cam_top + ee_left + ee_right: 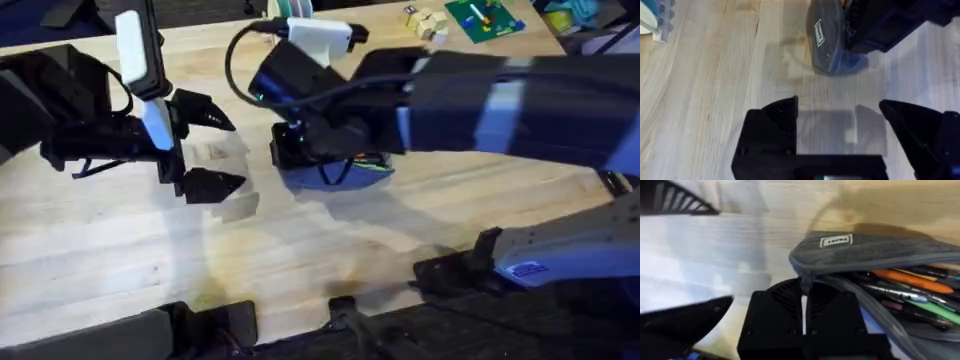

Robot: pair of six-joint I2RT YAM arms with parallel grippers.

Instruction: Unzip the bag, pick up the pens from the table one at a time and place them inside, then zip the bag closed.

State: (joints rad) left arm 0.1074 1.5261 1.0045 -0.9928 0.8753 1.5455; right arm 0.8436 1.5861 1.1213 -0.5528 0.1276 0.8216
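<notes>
The right gripper (804, 311) is pressed together on the bag's zipper pull tab (804, 283). The bag (335, 172) lies mid-table, toward the far edge, largely hidden beneath the right arm (500, 105). Its mouth gapes, showing the pens (912, 280) inside. The left gripper (205, 148) hovers spread over bare table (120, 250) just beside the bag. A green board (483, 17) sits at the far right corner.

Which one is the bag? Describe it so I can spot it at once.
On the pale wooden table, look mid-table, under the right claw. The bag is the blue-grey fabric pouch with a small white label, gaping open with pens inside.
</notes>
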